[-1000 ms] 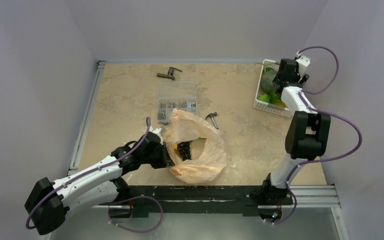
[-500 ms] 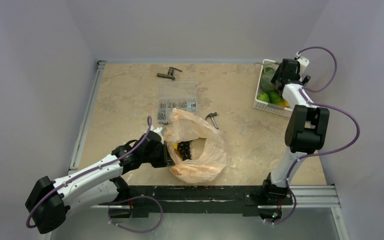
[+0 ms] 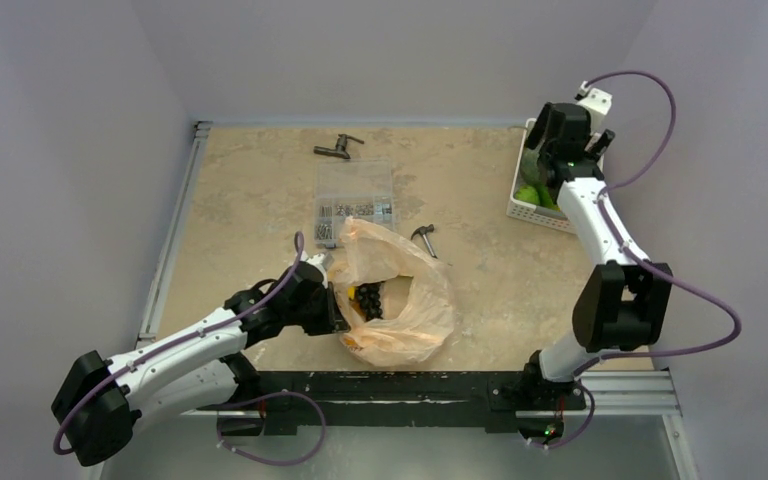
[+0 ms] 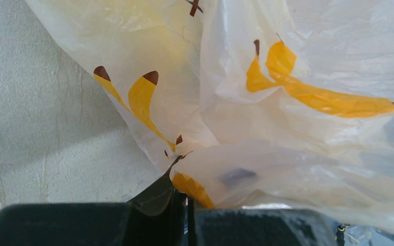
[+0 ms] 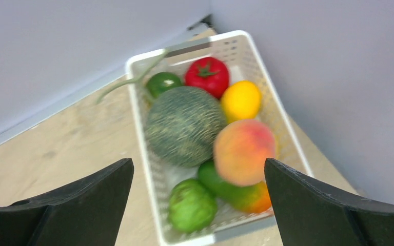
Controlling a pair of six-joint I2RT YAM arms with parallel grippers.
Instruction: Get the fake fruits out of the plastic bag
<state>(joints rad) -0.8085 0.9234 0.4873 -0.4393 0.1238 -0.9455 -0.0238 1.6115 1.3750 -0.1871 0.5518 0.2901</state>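
Note:
The peach-orange plastic bag lies at the near middle of the table with its mouth open. A dark bumpy cluster shows inside it. My left gripper is shut on the bag's left edge; in the left wrist view the bag is pinched between the jaws of that gripper. My right gripper is open and empty above the white basket. The basket holds the peach, the green ball and other pieces. It stands at the far right.
A dark green melon, a red tomato, a yellow fruit and a mango also lie in the basket. A clear parts box, a small hammer and a dark tool lie behind the bag. Walls stand close behind the basket.
My right gripper has risen away from the basket and its arm has stretched upward. The left gripper and the bag have not moved.

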